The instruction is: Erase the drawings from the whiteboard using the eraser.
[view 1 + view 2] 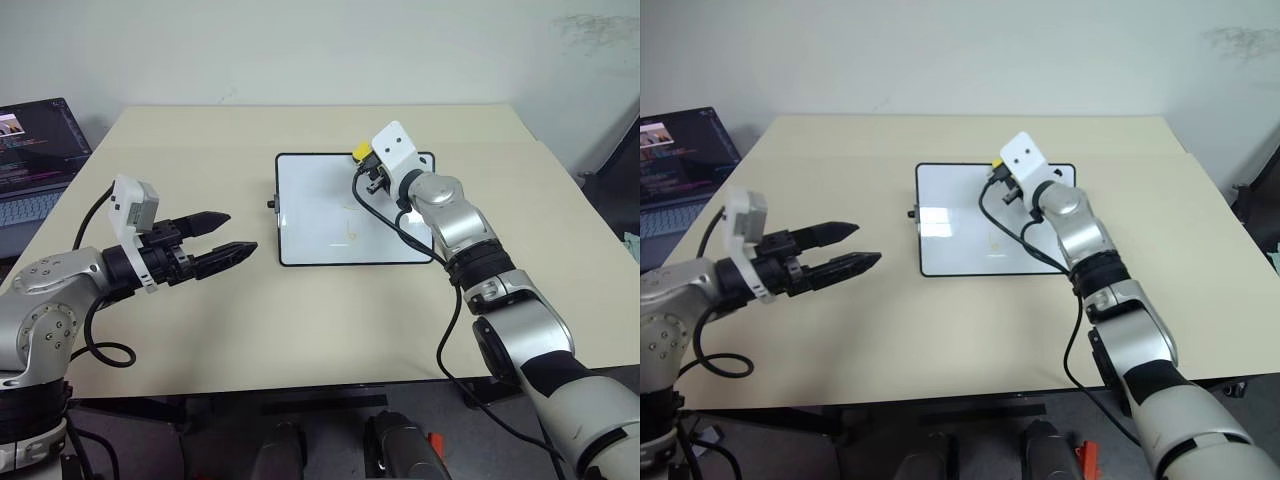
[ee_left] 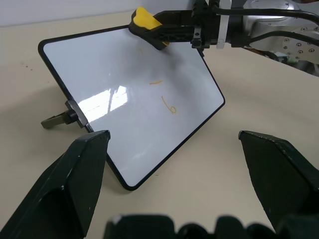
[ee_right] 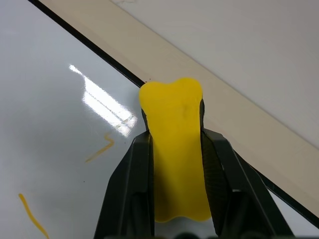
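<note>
Evidently unfinished: right gripper (image 1: pixel 367 165) clamps the eraser (image 3: pixel 175 149) above the whiteboard's (image 1: pixel 310 215) far edge, drawings (image 2: pixel 167 99) remain mid-board, left gripper (image 1: pixel 222 238) idles apart beside the whiteboard.

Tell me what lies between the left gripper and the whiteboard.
Only bare table lies between the open left gripper and the whiteboard, as the left eye view shows.

Left gripper (image 1: pixel 232 234) held level with fingers spread apart; right gripper (image 1: pixel 364 165) extended forward, fingers clamped.
</note>
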Robot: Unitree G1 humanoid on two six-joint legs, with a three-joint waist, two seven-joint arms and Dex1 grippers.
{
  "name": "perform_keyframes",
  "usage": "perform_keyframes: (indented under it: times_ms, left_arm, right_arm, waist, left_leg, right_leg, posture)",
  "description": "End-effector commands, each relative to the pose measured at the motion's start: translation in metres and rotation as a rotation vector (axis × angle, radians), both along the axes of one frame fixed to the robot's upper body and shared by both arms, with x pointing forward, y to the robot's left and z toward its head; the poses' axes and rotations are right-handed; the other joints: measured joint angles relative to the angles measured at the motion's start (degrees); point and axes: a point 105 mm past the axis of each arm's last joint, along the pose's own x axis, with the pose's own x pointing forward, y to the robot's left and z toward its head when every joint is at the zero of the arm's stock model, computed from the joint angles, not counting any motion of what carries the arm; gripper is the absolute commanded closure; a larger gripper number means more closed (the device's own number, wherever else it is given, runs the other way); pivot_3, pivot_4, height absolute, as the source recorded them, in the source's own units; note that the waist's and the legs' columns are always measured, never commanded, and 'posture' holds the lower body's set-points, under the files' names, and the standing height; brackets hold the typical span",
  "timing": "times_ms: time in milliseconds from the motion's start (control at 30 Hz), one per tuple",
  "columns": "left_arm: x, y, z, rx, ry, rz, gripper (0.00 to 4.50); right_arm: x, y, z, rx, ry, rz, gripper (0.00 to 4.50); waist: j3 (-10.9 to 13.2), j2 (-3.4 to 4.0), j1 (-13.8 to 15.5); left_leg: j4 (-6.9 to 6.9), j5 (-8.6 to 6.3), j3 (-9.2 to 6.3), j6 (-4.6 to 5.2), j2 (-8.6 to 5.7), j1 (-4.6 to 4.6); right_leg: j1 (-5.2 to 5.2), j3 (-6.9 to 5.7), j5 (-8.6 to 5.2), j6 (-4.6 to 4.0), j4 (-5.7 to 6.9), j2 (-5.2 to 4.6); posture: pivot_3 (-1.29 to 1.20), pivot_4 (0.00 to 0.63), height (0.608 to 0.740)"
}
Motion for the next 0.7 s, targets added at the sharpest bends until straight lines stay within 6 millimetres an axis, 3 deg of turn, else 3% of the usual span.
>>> perform_keyframes:
  times_ms: [33,333,500,700]
  left_arm:
    - [-0.004,0.001,0.014,0.01,-0.066,0.002,0.0]
    - [-0.004,0.001,0.014,0.008,-0.067,0.0,0.0]
    - [-0.004,0.001,0.014,0.009,-0.066,0.003,0.0]
    - [-0.004,0.001,0.014,0.008,-0.066,0.003,0.0]
  right_arm:
    - [-0.005,0.008,0.003,-0.006,-0.014,0.027,3.53]
    - [-0.024,0.038,-0.027,-0.006,0.059,0.117,3.53]
    - [-0.027,0.04,-0.036,-0.01,0.085,0.124,3.53]
    - [-0.023,0.032,-0.03,-0.006,0.061,0.089,3.53]
  waist:
    - [0.0,0.0,0.0]
    - [0.0,0.0,-0.5]
    - [0.0,-0.01,-0.5]
    - [0.0,-0.01,-0.5]
  left_leg:
    - [0.0,0.0,0.0,0.0,0.0,0.0]
    - [-0.06,0.0,-0.02,0.0,0.03,0.01]
    - [-0.02,0.0,-0.01,0.0,0.03,0.03]
    - [-0.03,0.0,-0.01,0.0,0.03,0.04]
  right_leg:
    - [0.0,0.0,0.0,0.0,0.0,0.0]
    - [-0.03,-0.02,0.02,0.03,0.03,0.03]
    - [-0.01,0.01,0.0,0.0,0.02,0.03]
    - [-0.01,0.0,0.0,-0.01,0.03,0.03]
  posture:
    - [0.0,0.15,0.74]
    - [0.0,0.15,0.74]
    - [0.0,0.15,0.74]
    - [0.0,0.15,0.74]
